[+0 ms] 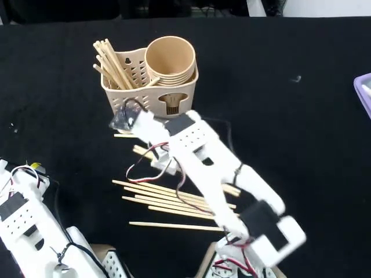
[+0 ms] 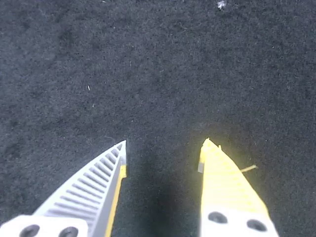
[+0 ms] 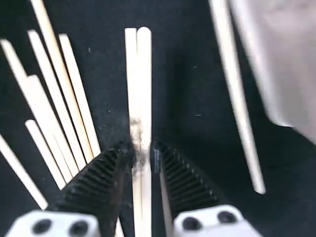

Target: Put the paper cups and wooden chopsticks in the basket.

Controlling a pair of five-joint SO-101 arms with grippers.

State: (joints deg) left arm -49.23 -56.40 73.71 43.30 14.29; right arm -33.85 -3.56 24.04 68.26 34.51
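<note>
A beige basket (image 1: 114, 92) is seen at the far middle of the black cloth (image 1: 290, 145). A stack of cups (image 1: 170, 58) is set in one compartment. A bundle (image 1: 113, 63) of chopsticks is leaned in the other, with the ends sticking out above the rim. Loose chopsticks (image 1: 165, 202) are spread on the cloth nearer the arms, roughly side by side. The right arm (image 1: 200, 153) is stretched over them toward the basket. In its wrist view the right gripper (image 3: 141, 150) is closed narrowly on a pair (image 3: 139, 84) of chopsticks, pressed together between the black jaws, and more loose ones are laid on either side. Whether the pair is lifted off the cloth cannot be told. The left arm (image 1: 26, 226) is placed at the near left corner, well apart from the basket. The left gripper (image 2: 165, 148) is held partly open just over the cloth. A lilac tray (image 1: 363, 92) is cut off by the right edge of the high view.
</note>
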